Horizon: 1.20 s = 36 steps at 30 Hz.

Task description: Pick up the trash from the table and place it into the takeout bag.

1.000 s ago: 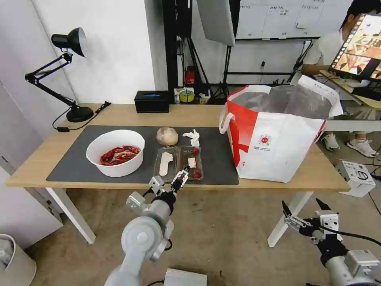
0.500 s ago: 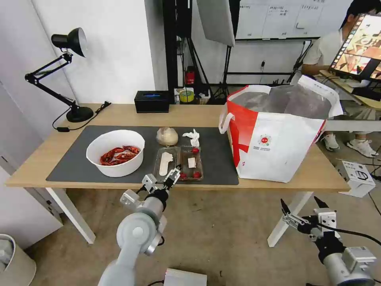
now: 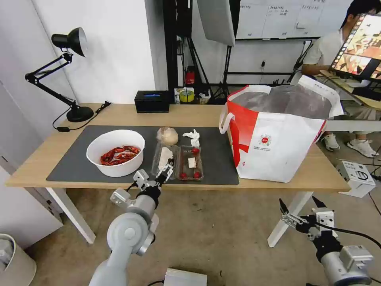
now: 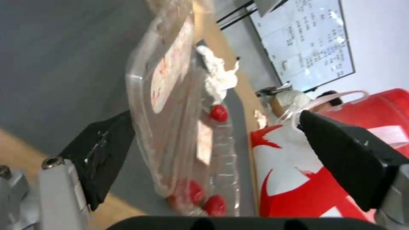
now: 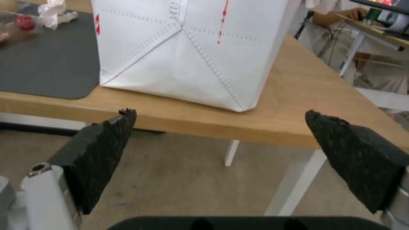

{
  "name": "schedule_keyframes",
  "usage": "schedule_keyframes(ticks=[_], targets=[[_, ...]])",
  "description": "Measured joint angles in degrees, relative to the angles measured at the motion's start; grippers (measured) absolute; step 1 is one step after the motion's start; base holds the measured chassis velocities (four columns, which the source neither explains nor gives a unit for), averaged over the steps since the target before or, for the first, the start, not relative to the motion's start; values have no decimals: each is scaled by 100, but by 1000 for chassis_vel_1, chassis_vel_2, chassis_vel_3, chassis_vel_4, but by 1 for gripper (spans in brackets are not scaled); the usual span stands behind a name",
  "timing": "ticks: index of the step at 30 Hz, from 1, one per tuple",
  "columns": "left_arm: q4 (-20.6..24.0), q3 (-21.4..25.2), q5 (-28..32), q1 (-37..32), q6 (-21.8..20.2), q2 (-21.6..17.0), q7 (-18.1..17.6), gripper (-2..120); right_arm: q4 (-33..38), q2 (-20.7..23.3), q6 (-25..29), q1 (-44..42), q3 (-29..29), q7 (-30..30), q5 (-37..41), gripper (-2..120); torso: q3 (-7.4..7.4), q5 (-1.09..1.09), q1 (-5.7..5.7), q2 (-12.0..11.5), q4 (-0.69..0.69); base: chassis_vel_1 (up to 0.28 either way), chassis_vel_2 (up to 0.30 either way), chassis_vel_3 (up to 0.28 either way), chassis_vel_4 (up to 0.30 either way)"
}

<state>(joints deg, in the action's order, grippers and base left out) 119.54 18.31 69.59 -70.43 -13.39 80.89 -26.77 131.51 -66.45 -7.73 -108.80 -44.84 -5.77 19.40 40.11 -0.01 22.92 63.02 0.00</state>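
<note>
Currently the left gripper [image 3: 166, 171] is spread wide about the clamshell tray's [image 3: 178, 161] raised lid (nothing clamped); the right gripper [image 3: 301, 209] hangs open.

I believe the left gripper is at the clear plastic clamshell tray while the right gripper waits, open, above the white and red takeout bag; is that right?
Not quite. The left gripper is indeed at the clear plastic clamshell tray, but the open right gripper waits in front of the near edge of the light-wood table, not above the white and red takeout bag. The head view shows this.
</note>
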Motion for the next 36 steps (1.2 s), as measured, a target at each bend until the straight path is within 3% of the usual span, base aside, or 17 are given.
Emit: schedule_keyframes(ticks=[21, 24, 28, 29, 31, 32, 36], targets=[[222, -372, -591, 15, 98, -123, 617, 100, -78, -73, 1, 218, 239, 11, 56, 100, 0, 1, 0, 0, -1, 0, 0, 0, 0], [148, -510, -839, 20, 97, -239, 799, 84, -77, -40, -2, 341, 408, 67, 256, 100, 0, 0, 0, 0, 0, 0, 0, 0, 0], [159, -557, -851, 20, 98, -253, 817, 78, -84, -35, -7, 385, 458, 72, 307, 100, 0, 0, 0, 0, 0, 0, 0, 0, 0], [229, -590, -854, 8, 99, -259, 864, 69, -112, -34, -9, 420, 493, 73, 322, 100, 0, 1, 1, 0, 0, 0, 0, 0, 0], [247, -595, -854, 3, 99, -262, 872, 68, -116, -34, -10, 425, 498, 73, 324, 100, 0, 1, 0, 0, 0, 0, 0, 0, 0], [312, -619, -853, -16, 99, -280, 897, 60, -136, -40, -13, 447, 526, 72, 325, 100, 0, 1, 0, 0, 0, 0, 0, 0, 0], [325, -655, -900, -23, 99, -326, 930, 46, -152, -60, -24, 484, 586, 66, 335, 100, 0, 1, 0, 0, 0, 0, 0, 0, 0]])
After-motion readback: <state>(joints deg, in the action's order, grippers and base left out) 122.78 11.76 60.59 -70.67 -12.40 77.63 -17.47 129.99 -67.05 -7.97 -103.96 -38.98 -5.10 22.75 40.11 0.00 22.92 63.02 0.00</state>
